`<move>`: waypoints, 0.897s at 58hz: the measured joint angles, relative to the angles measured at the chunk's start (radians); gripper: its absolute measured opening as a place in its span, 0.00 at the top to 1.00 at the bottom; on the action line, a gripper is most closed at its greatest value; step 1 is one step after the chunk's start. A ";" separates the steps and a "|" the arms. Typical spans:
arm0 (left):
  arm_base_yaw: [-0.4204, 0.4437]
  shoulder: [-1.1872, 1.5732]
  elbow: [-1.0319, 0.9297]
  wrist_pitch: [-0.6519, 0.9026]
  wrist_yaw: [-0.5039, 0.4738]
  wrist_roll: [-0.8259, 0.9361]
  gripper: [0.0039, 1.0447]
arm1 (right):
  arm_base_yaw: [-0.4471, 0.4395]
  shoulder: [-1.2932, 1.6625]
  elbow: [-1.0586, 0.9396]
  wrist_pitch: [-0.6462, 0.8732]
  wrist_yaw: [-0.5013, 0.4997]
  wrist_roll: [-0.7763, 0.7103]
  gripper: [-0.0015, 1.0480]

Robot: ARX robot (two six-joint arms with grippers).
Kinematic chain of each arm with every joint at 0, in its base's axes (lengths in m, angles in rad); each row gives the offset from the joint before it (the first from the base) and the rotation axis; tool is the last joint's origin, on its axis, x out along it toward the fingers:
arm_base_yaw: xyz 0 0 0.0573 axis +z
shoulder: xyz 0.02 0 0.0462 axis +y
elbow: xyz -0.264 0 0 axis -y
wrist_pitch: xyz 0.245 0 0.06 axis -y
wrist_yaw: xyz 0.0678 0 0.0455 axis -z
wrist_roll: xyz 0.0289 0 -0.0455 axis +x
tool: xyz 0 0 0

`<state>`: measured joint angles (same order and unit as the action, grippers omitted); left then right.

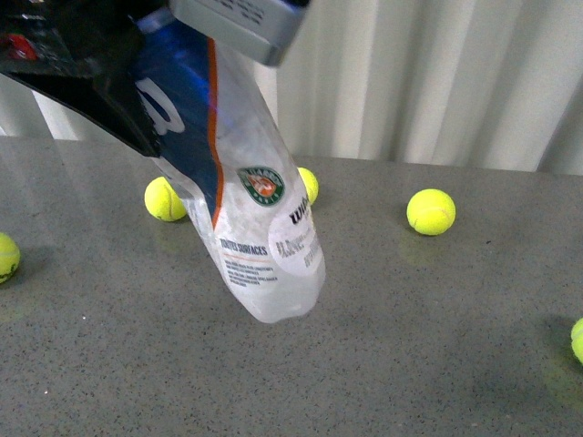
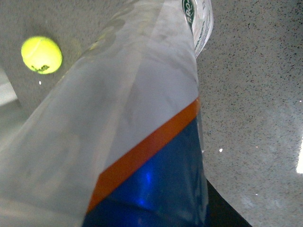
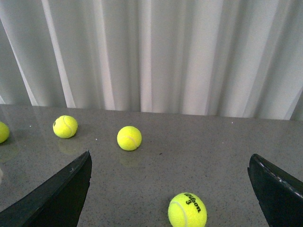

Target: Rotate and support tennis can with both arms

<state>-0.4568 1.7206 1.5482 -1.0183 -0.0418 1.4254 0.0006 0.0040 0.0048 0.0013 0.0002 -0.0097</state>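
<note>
The tennis can (image 1: 246, 200) hangs tilted above the grey table, its clear closed end low and near me and its navy, white and orange label running up to the top left. My left gripper (image 1: 137, 100) is shut on the can's upper, navy part. In the left wrist view the can (image 2: 142, 94) fills most of the picture, and one black finger (image 2: 222, 213) shows beside it. My right gripper (image 3: 170, 194) is open, its black fingers (image 3: 59, 198) wide apart and low over the table. Only a sliver of the can is in the right wrist view, at the left edge.
Several yellow-green tennis balls lie on the grey table (image 1: 437, 346): one (image 1: 164, 198) behind the can, one (image 1: 430, 211) to the right, one (image 3: 187, 210) between the right fingers. A white curtain (image 1: 437, 73) closes the back. A grey housing (image 1: 241, 27) sits over the can's top.
</note>
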 joint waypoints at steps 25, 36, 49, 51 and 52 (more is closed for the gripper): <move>-0.048 0.146 -0.005 0.240 -0.145 0.079 0.96 | 0.000 0.000 0.000 0.000 -0.001 0.000 0.07; -0.043 0.192 -0.023 0.254 -0.169 0.100 0.96 | 0.000 0.000 0.000 0.000 -0.001 0.000 0.07; -0.043 0.221 -0.026 0.267 -0.146 0.092 0.96 | 0.000 0.000 0.000 0.000 -0.001 0.000 0.07; -0.045 0.227 -0.027 0.276 -0.145 0.092 0.96 | 0.000 0.000 0.000 0.000 -0.001 0.000 0.07; -0.047 0.229 -0.028 0.280 -0.145 0.092 0.96 | 0.000 0.000 0.000 0.000 -0.001 0.000 0.07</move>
<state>-0.5037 1.9495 1.5204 -0.7383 -0.1871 1.5173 0.0006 0.0040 0.0048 0.0013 -0.0010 -0.0097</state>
